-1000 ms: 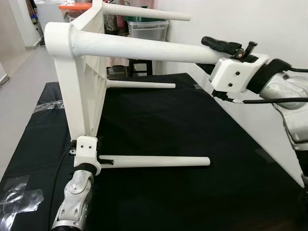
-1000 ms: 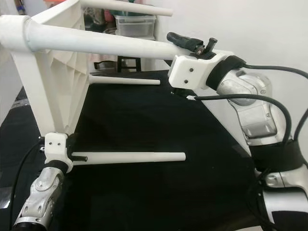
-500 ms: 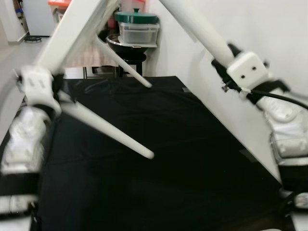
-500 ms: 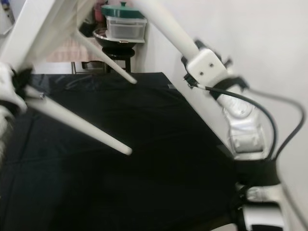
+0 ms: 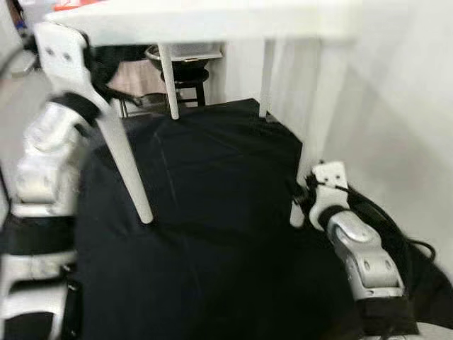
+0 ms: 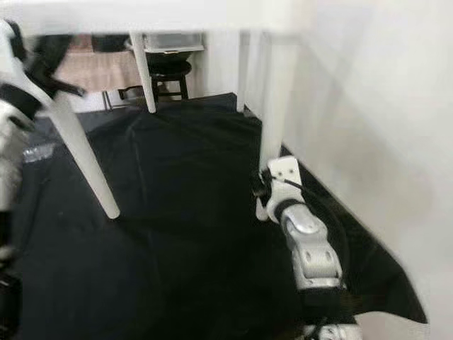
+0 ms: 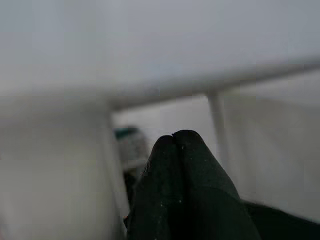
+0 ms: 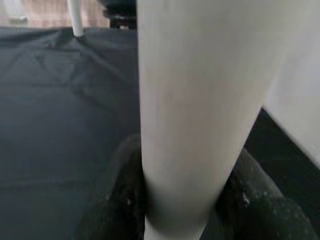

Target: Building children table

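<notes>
The white children's table (image 5: 212, 18) stands upright on the black cloth (image 5: 212, 227), all views blurred. My right gripper (image 5: 301, 202) is low at the near right leg (image 5: 322, 106) and shut on it; the right wrist view shows that leg (image 8: 195, 115) between the two black fingers (image 8: 120, 210). My left gripper (image 5: 105, 69) is raised at the table's near left corner, beside the top of the near left leg (image 5: 127, 170). In the left wrist view its fingertips (image 7: 175, 142) press together with nothing between them, under the tabletop.
A white wall (image 5: 403, 106) runs close along the right side, with the cloth's edge just beside it. Behind the table stands a dark stool (image 5: 185, 78) carrying a container. The two far legs (image 5: 170, 85) rest on the cloth.
The table has swung from lying on its side to standing upright. My right gripper has come down low with its leg, my left arm has risen, and the camera has shifted.
</notes>
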Robot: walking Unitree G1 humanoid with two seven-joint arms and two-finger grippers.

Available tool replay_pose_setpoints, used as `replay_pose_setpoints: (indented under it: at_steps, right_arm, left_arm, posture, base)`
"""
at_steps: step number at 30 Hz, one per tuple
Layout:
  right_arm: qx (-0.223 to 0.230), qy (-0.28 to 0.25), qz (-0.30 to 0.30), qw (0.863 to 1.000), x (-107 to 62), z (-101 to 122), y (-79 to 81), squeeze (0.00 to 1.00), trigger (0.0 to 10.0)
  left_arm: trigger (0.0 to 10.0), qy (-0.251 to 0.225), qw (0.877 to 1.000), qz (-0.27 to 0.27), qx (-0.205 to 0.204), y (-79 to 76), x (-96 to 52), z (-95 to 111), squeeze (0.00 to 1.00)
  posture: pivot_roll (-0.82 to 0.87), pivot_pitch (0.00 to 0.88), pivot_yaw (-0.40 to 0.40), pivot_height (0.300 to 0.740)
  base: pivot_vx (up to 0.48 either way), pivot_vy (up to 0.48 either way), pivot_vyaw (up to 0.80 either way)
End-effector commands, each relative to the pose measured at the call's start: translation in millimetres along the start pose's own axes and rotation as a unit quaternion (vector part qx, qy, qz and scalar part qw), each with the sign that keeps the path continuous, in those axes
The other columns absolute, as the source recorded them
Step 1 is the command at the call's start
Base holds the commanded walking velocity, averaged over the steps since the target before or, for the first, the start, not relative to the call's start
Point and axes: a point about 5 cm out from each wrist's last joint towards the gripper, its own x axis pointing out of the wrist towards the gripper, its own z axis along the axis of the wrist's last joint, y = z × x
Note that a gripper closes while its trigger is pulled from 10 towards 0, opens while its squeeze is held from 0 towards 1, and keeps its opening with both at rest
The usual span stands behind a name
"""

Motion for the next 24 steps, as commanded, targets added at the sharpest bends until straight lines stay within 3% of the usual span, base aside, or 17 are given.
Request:
replay_pose_setpoints:
  at_steps: [1, 2, 7, 8, 10, 12, 14, 15, 16, 19, 22, 23, 24]
  right_arm:
    - [-0.014, 0.021, 0.022, 0.999, 1.6, -3.0, 12.0, 0.0, 0.0]
    - [-0.007, 0.025, 0.037, 0.999, 0.7, -2.6, 17.3, 0.0, 0.0]
    - [0.009, 0.031, 0.086, 0.996, -3.5, -2.1, 36.7, 0.0, 0.0]
    - [0.007, 0.028, 0.094, 0.995, -4.1, -2.2, 41.3, 1.0, 10.0]
    - [0.007, 0.028, 0.094, 0.995, -4.1, -2.2, 41.3, 1.0, 10.0]
    - [0.023, 0.013, 0.135, 0.99, -6.6, -2.6, 53.3, 1.0, 10.0]
    - [0.023, 0.013, 0.135, 0.99, -6.6, -2.6, 53.3, 1.0, 10.0]
    - [0.033, 0.004, 0.154, 0.988, -9.8, -2.2, 55.9, 1.0, 10.0]
    - [0.039, -0.002, 0.171, 0.984, -15.8, -2.9, 54.7, 1.0, 10.0]
    - [0.045, -0.004, 0.183, 0.982, -24.7, -4.7, 49.9, 1.0, 10.0]
    - [0.05, 0.002, 0.178, 0.983, -30.1, -8.0, 44.5, 1.0, 10.0]
    - [0.047, 0.014, 0.166, 0.985, -38.9, -16.2, 33.6, 1.0, 10.0]
    - [0.047, 0.014, 0.166, 0.985, -38.9, -16.2, 33.6, 1.0, 10.0]
  left_arm:
    - [10.0, 0.04, 0.999, -0.018, -0.026, -16.5, -8.7, -17.7, 0.0]
    - [10.0, 0.051, 0.998, -0.024, -0.041, -24.5, -12.7, -22.8, 0.0]
    - [10.0, 0.077, 0.995, -0.03, -0.064, -36.0, -21.2, -34.6, 0.0]
    - [10.0, 0.089, 0.993, -0.032, -0.067, -39.9, -25.2, -40.2, 0.0]
    - [10.0, 0.089, 0.993, -0.032, -0.067, -39.9, -25.2, -40.2, 0.0]
    - [10.0, 0.127, 0.989, -0.027, -0.065, -48.7, -41.1, -60.2, 0.0]
    - [10.0, 0.127, 0.989, -0.027, -0.065, -48.7, -41.1, -60.2, 0.0]
    - [10.0, 0.146, 0.987, -0.022, -0.063, -52.1, -50.8, -69.4, 0.0]
    - [10.0, 0.163, 0.985, -0.015, -0.061, -53.8, -60.8, -77.0, 0.0]
    - [10.0, 0.183, 0.981, -0.004, -0.056, -54.1, -72.9, -84.5, 0.0]
    - [10.0, 0.195, 0.979, 0.003, -0.054, -53.2, -80.4, -88.8, 0.0]
    - [10.0, 0.219, 0.974, 0.01, -0.053, -52.9, -93.9, -98.3, 0.0]
    - [10.0, 0.219, 0.974, 0.01, -0.053, -52.9, -93.9, -98.3, 0.0]
  posture:
    - [-0.05, 0.0, -0.005, 0.74]
    - [-0.05, 0.0, -0.003, 0.74]
    - [-0.06, 0.0, -0.001, 0.74]
    - [-0.06, 0.0, -0.002, 0.74]
    - [-0.06, 0.0, -0.002, 0.74]
    - [-0.07, 0.0, -0.005, 0.74]
    - [-0.07, 0.0, -0.005, 0.74]
    - [-0.07, 0.0, -0.01, 0.74]
    - [-0.07, 0.0, -0.014, 0.74]
    - [-0.07, 0.0, -0.014, 0.74]
    - [-0.07, 0.0, -0.014, 0.74]
    - [-0.09, 0.0, -0.013, 0.74]
    - [-0.09, 0.0, -0.013, 0.74]
  base:
    - [0.0, 0.0, 0.0]
    - [0.0, 0.0, 0.0]
    - [0.0, 0.0, 0.0]
    - [0.0, 0.0, 0.0]
    - [0.0, 0.0, 0.0]
    - [0.0, 0.0, 0.0]
    - [0.0, 0.0, 0.0]
    - [0.0, 0.0, 0.0]
    - [0.0, 0.0, 0.0]
    - [0.0, 0.0, 0.0]
    - [0.0, 0.0, 0.0]
    - [0.0, 0.0, 0.0]
    - [0.0, 0.0, 0.0]
